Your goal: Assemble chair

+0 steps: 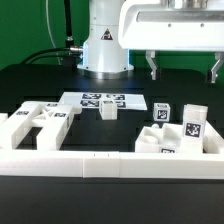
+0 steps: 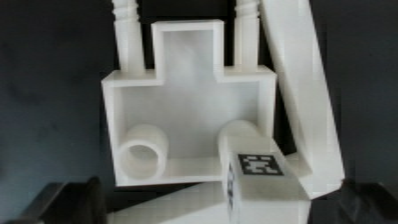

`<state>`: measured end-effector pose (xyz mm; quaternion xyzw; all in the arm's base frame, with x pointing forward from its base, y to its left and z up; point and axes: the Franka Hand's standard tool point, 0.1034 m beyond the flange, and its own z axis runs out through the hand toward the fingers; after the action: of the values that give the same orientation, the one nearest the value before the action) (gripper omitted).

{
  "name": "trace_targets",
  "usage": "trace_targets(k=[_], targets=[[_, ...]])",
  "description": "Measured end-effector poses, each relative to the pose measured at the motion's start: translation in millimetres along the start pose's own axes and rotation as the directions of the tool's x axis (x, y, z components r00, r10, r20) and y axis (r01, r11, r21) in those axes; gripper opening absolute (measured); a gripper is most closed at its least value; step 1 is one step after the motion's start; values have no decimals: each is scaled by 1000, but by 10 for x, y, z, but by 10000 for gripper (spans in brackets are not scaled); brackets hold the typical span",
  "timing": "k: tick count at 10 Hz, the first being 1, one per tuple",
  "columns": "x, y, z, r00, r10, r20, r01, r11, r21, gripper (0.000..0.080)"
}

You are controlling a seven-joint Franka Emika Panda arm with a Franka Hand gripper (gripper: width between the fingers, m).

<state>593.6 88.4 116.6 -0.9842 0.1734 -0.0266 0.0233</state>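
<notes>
One chair post stands fitted in a panel; the other chair parts lie loose on the black table. Slotted white panels (image 1: 35, 125) lie at the exterior view's left. A short square post (image 1: 108, 109) stands by the marker board (image 1: 100, 99). Two tagged posts (image 1: 161, 115) (image 1: 193, 121) and a low panel (image 1: 163, 146) are at the right. My gripper (image 1: 182, 68) hangs open and empty high above the right-hand parts. The wrist view looks down on a white panel (image 2: 187, 105) with two round holes and a T-shaped notch, a tagged post (image 2: 260, 166) standing in its right-hand hole, and two turned rods (image 2: 121, 20) beyond.
A long low white border rail (image 1: 110, 161) runs along the table's front. The robot base (image 1: 105, 45) stands at the back centre, with black cables to its left. A green backdrop is behind.
</notes>
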Motion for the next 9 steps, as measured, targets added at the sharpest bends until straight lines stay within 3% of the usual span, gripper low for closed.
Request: trace_targets(k=[3,4,6,8,9], targets=[[-18,27,19,1000,-5,7,5,1000,2,649],[-72,154,51,999,-25,27,25,1000,6,649],[-220,577,95,992,-123,29,124,992,-6,649],[-402,1202,286,988,-148,36,148,989,0,649],[-409,1254,308,991,-130,41,130,992,-1,649]])
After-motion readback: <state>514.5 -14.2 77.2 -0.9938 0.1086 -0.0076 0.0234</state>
